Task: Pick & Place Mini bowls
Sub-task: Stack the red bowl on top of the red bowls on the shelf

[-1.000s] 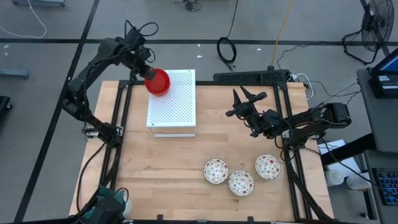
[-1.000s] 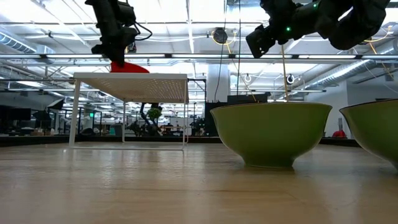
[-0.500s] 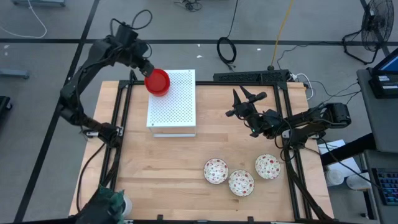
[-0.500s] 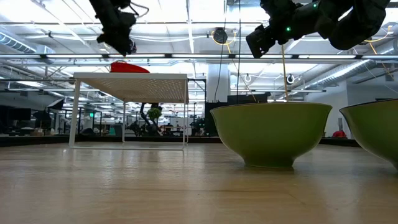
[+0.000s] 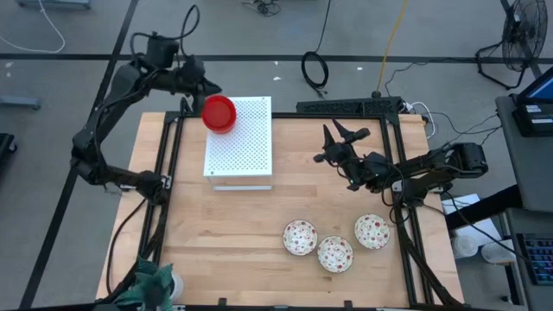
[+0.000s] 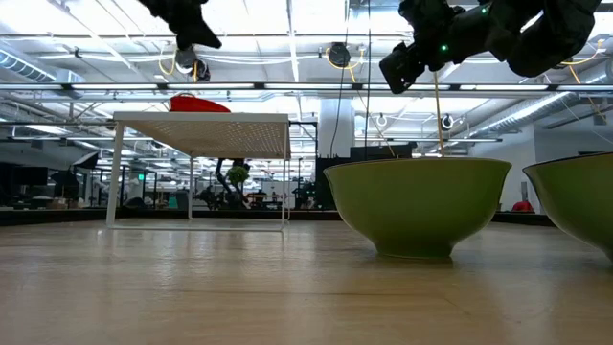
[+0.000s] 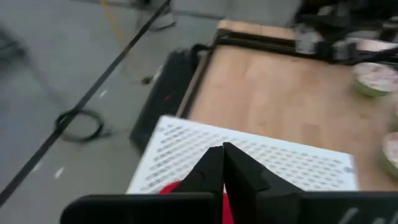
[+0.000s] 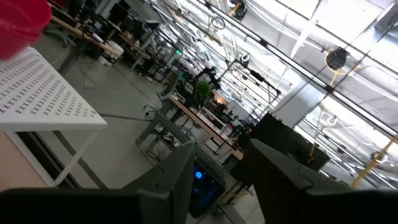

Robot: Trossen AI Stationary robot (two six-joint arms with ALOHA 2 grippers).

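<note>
A glossy red mini bowl [image 5: 219, 113] sits on its base on the far left corner of the white perforated board [image 5: 246, 147]. My left gripper [image 5: 207, 85] hovers above and beyond that corner, shut and empty; in its wrist view the shut fingers [image 7: 222, 158] partly cover the red bowl [image 7: 176, 186]. Three white mini bowls with a red pattern [image 5: 300, 238] [image 5: 335, 254] [image 5: 372, 231] rest on the table near its right front. My right gripper [image 5: 333, 142] waits open in the air at the table's right, with nothing between its fingers [image 8: 180, 168].
The board stands raised on thin legs [image 6: 117, 172] at the table's far left. In the low view the patterned bowls show green outsides [image 6: 417, 206] close to the camera. A black bar with cables [image 5: 350, 106] lies along the far edge. Bare wood [image 5: 225, 233] stretches across the front left.
My left gripper has let go of the red bowl, leaving it on the board's far left corner. It has risen and moved away toward the table's far edge, rolling its wrist on the way. The bowl stays where it was set.
</note>
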